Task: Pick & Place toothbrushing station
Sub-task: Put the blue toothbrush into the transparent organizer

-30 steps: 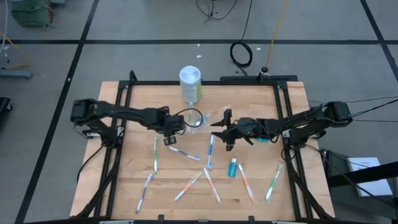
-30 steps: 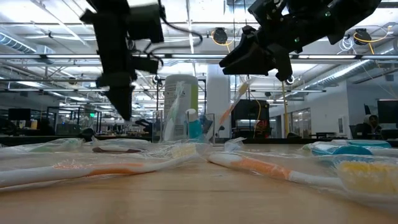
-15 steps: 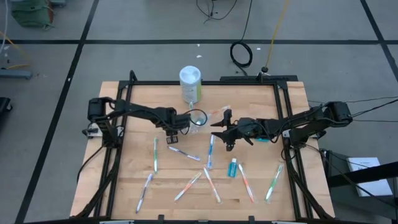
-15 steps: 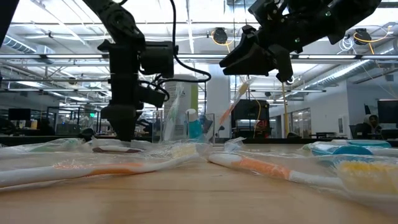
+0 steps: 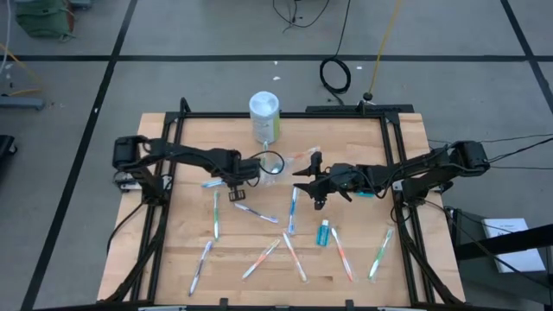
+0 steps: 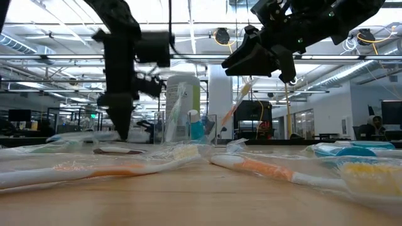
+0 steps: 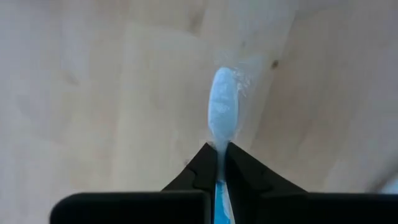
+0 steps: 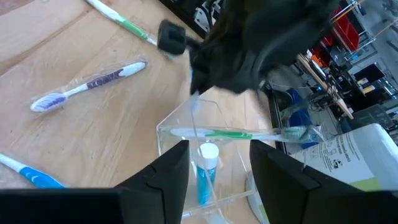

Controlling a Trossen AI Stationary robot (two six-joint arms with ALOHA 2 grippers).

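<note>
My left gripper (image 5: pixel 235 180) is shut on a blue toothbrush (image 5: pixel 212 183) in a clear wrapper, a little above the table, left of the clear cup (image 5: pixel 272 164). The brush's head (image 7: pixel 222 109) sticks out past the fingertips. The cup holds a green toothbrush (image 8: pixel 230 133) and a teal toothpaste tube (image 8: pixel 205 174). Right of the cup, my right gripper (image 5: pixel 309 183) hangs open above the table with nothing between its fingers. Several more toothbrushes, among them a purple one (image 5: pixel 257 213), and a teal tube (image 5: pixel 323 233) lie flat on the wood. My left gripper pinches the blue toothbrush's neck (image 7: pixel 219 140), just behind the head, between its two fingers. The fingers come from above and point down, across the brush. The brush hangs about level (image 6: pixel 81 135), its head toward the table's left, clear of the wood.
A white canister (image 5: pixel 264 117) with a green label stands behind the cup. A dark frame (image 5: pixel 285 114) runs along the table's edges. Loose brushes cover the near half, such as a green one (image 5: pixel 216 216) and an orange one (image 5: pixel 341 255).
My left gripper has gone down to the table left of the cup, shut on the blue toothbrush and come up a little with it, shifting slightly toward the table's left edge. The brush is now lifted off the wood.
</note>
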